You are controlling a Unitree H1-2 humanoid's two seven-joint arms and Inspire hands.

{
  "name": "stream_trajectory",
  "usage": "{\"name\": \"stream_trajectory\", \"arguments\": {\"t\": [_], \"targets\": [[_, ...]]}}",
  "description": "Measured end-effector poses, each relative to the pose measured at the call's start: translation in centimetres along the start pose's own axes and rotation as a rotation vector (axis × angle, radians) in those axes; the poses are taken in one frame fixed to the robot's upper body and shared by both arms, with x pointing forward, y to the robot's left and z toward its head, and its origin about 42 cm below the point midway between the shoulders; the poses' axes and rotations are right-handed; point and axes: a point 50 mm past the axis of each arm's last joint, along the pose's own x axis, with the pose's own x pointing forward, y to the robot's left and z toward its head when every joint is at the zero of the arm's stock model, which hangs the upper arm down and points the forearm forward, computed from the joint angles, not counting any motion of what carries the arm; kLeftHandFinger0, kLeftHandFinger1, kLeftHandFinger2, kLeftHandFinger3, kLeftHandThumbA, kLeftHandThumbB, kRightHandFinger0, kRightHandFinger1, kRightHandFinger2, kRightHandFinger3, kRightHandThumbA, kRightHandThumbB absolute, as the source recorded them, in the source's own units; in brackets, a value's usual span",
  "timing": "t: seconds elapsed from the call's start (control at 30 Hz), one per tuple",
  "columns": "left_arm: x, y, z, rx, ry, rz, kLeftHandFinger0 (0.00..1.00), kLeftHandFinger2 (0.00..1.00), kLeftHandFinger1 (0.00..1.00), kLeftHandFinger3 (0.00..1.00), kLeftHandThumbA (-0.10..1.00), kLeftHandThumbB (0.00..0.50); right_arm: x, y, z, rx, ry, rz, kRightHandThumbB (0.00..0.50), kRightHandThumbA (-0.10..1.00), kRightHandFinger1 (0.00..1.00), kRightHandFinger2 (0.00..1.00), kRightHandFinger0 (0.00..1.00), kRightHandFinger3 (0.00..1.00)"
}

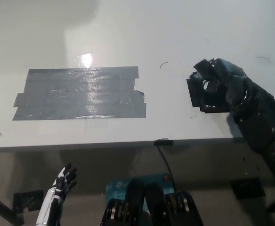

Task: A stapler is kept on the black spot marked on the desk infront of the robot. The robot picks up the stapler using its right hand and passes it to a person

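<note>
The stapler (199, 89), dark and partly hidden, sits in the black right hand (217, 87), whose fingers are curled around it above the right part of the white surface (175, 37), not far from its front edge. The grey taped patch (81, 93) lies bare toward the left of the surface, well apart from the stapler. The white left hand (62, 183) hangs below the front edge at the lower left, fingers apart and holding nothing.

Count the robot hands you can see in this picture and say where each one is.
2. The black right hand is above the desk, right of the tape patch. The white left hand hangs below the desk edge, lower left.
</note>
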Motion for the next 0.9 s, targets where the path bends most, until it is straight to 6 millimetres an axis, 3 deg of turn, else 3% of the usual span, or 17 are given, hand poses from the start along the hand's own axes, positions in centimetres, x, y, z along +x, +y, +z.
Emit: {"name": "stream_trajectory", "arguments": {"t": [0.13, 0.2, 0.23, 0.3, 0.33, 0.4, 0.43, 0.5, 0.57, 0.6, 0.63, 0.67, 0.7, 0.77, 0.8, 0.87, 0.9], "targets": [[0.1, 0.0, 0.1, 0.001, -0.003, 0.000, 1.00, 1.00, 1.00, 1.00, 1.00, 0.468, -0.2, -0.1, -0.2, 0.026, -0.010, -0.009, 0.180, -0.10, 0.82, 1.00, 0.26, 0.79], [0.1, 0.0, 0.1, 0.002, -0.004, 0.000, 1.00, 1.00, 1.00, 1.00, 1.00, 0.468, -0.4, -0.3, -0.6, 0.074, -0.018, -0.015, 0.180, -0.10, 0.72, 1.00, 0.17, 0.84], [0.2, 0.0, 0.1, 0.002, -0.004, 0.000, 1.00, 1.00, 1.00, 1.00, 1.00, 0.472, -0.5, -0.5, -0.8, 0.109, -0.027, -0.016, 0.174, -0.10, 0.60, 0.89, 0.15, 0.86], [0.2, 0.0, 0.1, 0.002, -0.004, -0.001, 1.00, 1.00, 1.00, 1.00, 1.00, 0.474, -0.7, -1.0, -1.5, 0.207, -0.031, -0.015, 0.169, -0.10, 0.51, 0.82, 0.07, 0.90], [0.2, 0.0, 0.1, 0.002, -0.004, 0.000, 1.00, 1.00, 1.00, 1.00, 1.00, 0.475, -0.8, -1.4, -1.8, 0.254, -0.031, -0.013, 0.155, -0.07, 0.42, 0.72, 0.01, 0.85], [0.2, 0.0, 0.1, 0.002, -0.003, -0.001, 1.00, 1.00, 1.00, 1.00, 1.00, 0.476, -0.9, -2.1, -2.3, 0.344, -0.030, -0.009, 0.154, -0.10, 0.46, 0.79, 0.01, 0.95], [0.2, 0.0, 0.1, 0.002, -0.003, -0.001, 1.00, 1.00, 1.00, 1.00, 1.00, 0.479, -0.9, -2.3, -2.7, 0.387, -0.028, -0.001, 0.155, -0.10, 0.41, 0.75, 0.00, 0.80], [0.2, 0.0, 0.1, 0.002, -0.003, -0.001, 1.00, 1.00, 1.00, 1.00, 1.00, 0.475, -0.9, -2.6, -3.3, 0.480, -0.024, 0.010, 0.170, -0.10, 0.26, 0.63, 0.00, 0.75], [0.2, 0.0, 0.1, 0.002, -0.002, -0.001, 1.00, 1.00, 1.00, 1.00, 1.00, 0.469, -0.9, -2.9, -3.9, 0.577, -0.025, 0.026, 0.179, -0.10, 0.15, 0.59, 0.00, 1.00], [0.2, 0.0, 0.1, 0.002, -0.001, -0.001, 1.00, 1.00, 1.00, 1.00, 1.00, 0.469, -0.9, -3.0, -4.0, 0.609, -0.026, 0.032, 0.183, -0.10, 0.11, 0.58, 0.00, 1.00], [0.2, 0.0, 0.1, 0.002, 0.000, -0.001, 1.00, 1.00, 1.00, 1.00, 1.00, 0.467, -0.9, -3.1, -4.3, 0.653, -0.029, 0.040, 0.167, -0.10, 0.08, 0.58, 0.00, 0.97], [0.2, 0.0, 0.0, 0.002, 0.000, -0.001, 1.00, 1.00, 1.00, 1.00, 1.00, 0.464, -0.9, -3.1, -4.4, 0.667, -0.030, 0.044, 0.143, -0.10, 0.07, 0.58, 0.00, 0.81], [0.2, 0.0, 0.0, 0.002, 0.001, -0.001, 1.00, 1.00, 1.00, 1.00, 1.00, 0.465, -0.9, -3.2, -4.5, 0.702, -0.034, 0.053, 0.138, -0.10, 0.07, 0.59, 0.00, 0.75], [0.2, 0.0, 0.0, 0.002, 0.003, -0.001, 1.00, 1.00, 1.00, 1.00, 1.00, 0.464, -0.9, -3.2, -4.9, 0.765, -0.039, 0.070, 0.106, -0.10, 0.08, 0.59, 0.00, 0.73], [0.2, 0.0, 0.0, 0.002, 0.004, -0.001, 1.00, 1.00, 1.00, 1.00, 1.00, 0.469, -0.9, -3.2, -5.0, 0.782, -0.039, 0.075, 0.139, -0.10, 0.09, 0.59, 0.00, 0.69], [0.2, 0.0, -0.1, 0.002, 0.006, -0.001, 1.00, 1.00, 1.00, 1.00, 1.00, 0.478, -0.8, -3.1, -5.1, 0.812, -0.040, 0.087, 0.140, -0.10, 0.14, 0.62, 0.00, 0.56], [0.1, 0.0, -0.2, 0.002, 0.009, -0.001, 1.00, 1.00, 1.00, 1.00, 1.00, 0.478, -0.8, -3.0, -5.2, 0.839, -0.043, 0.101, 0.142, -0.10, 0.14, 0.62, 0.00, 0.57]]}}
